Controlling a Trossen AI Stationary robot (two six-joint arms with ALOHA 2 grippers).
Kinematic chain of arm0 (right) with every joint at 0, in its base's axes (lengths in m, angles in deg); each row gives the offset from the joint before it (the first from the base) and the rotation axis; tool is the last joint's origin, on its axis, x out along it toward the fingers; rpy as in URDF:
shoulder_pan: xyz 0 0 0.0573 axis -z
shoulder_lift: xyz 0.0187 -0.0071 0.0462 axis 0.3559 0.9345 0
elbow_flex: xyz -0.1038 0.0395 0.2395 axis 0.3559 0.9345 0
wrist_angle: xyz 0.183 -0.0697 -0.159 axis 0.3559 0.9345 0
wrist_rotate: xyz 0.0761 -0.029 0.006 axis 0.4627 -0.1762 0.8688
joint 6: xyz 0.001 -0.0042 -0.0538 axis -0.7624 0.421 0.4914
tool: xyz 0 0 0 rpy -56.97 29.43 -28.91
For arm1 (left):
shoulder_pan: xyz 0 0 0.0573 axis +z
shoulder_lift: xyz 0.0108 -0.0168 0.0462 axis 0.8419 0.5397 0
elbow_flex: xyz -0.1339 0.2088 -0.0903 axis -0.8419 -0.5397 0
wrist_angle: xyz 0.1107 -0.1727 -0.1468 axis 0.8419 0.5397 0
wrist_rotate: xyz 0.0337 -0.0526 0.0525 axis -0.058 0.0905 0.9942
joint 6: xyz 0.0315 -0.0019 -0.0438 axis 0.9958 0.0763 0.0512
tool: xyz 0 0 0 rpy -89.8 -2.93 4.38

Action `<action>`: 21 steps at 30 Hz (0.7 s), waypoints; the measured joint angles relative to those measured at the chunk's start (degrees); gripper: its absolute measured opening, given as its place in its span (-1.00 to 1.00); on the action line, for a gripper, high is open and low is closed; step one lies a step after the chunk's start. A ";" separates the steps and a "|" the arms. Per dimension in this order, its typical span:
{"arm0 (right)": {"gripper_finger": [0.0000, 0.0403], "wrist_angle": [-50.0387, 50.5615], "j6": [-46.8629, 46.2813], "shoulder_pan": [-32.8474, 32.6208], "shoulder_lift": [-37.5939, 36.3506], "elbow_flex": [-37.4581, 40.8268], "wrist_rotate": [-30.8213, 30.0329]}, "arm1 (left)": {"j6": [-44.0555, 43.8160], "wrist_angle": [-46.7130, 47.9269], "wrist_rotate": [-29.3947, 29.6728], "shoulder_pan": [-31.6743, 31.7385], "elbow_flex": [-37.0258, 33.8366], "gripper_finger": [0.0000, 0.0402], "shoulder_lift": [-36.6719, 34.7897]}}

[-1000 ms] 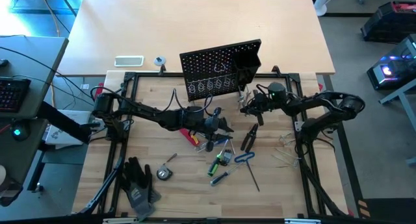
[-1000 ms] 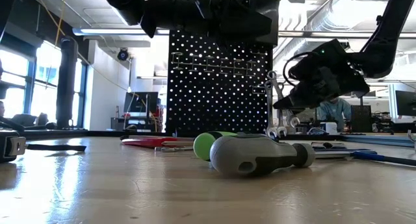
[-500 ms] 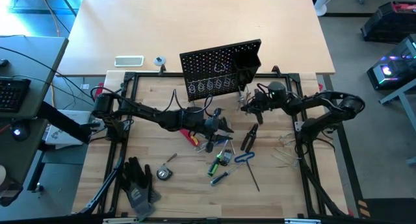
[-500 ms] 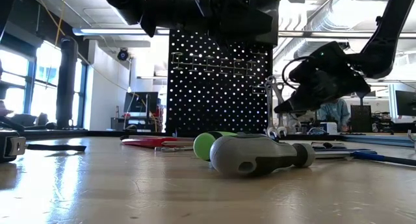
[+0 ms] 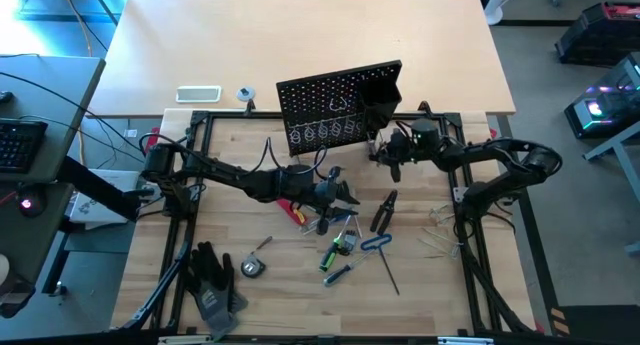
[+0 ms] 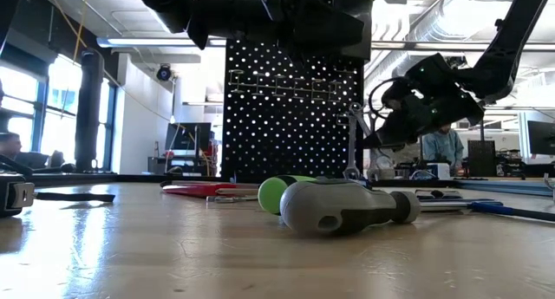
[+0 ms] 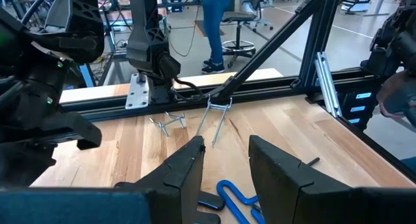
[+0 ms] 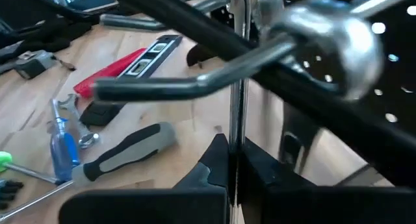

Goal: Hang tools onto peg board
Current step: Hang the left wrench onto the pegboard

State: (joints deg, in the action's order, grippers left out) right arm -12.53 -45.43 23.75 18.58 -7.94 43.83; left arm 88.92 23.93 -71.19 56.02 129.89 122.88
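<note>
High view, left arm: we are seeing it reaching in from the desk's left edge toward the middle, its left tool (image 5: 345, 195) hovering over the cluster of loose tools (image 5: 345, 247).
High view, right arm: it is bending in from the right side, its right tool (image 5: 384, 151) sitting just in front of the peg board (image 5: 335, 110), near the board's lower right corner.
High view, desk: we are looking at a wooden desk (image 5: 240, 295) inside a black frame, with a second pale desk top (image 5: 300, 35) behind it.
High view, counts: we are counting one peg board, one pair of black gloves (image 5: 212, 280), one white flat device (image 5: 198, 94) and one black pliers (image 5: 382, 211); the small tools overlap too much for an exact count.
Low view, right tool: we are seeing it raised beside the board's right edge, clenched on a silver wrench (image 6: 352, 141) that is hanging upright, its lower end just above the desk.
Low view, surface: one grey-and-black screwdriver handle (image 6: 342, 205) is lying closest, a green handle (image 6: 276, 191) behind it.
Low view, room: one person in a blue top (image 6: 445, 148) is showing behind the right arm.
Left wrist view: its two fingers (image 7: 188, 172) are standing apart with nothing between them; a blue hex key (image 7: 234, 195) is lying below.
Right wrist view: its fingers (image 8: 218, 160) are pinching the wrench shaft tight, close to the board's wire holder (image 8: 214, 74).
</note>
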 joint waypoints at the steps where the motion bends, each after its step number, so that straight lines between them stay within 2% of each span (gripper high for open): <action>1: -0.99 0.19 -0.02 0.12 0.00 -0.02 0.00 | 0.00 0.00 0.00 0.00 0.00 -0.42 0.00; 10: -0.98 1.19 0.19 0.13 0.00 -0.05 -1.99 | 0.04 0.00 -0.02 -0.02 0.00 -0.42 -0.02; 21: -0.70 1.93 -0.02 -1.16 0.00 -0.09 -5.81 | 0.09 0.02 -0.04 -0.02 0.00 -0.42 0.00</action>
State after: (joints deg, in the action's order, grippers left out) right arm -10.60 -45.46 22.59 18.58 -8.03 38.02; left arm 89.01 23.95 -71.23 55.99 129.89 122.87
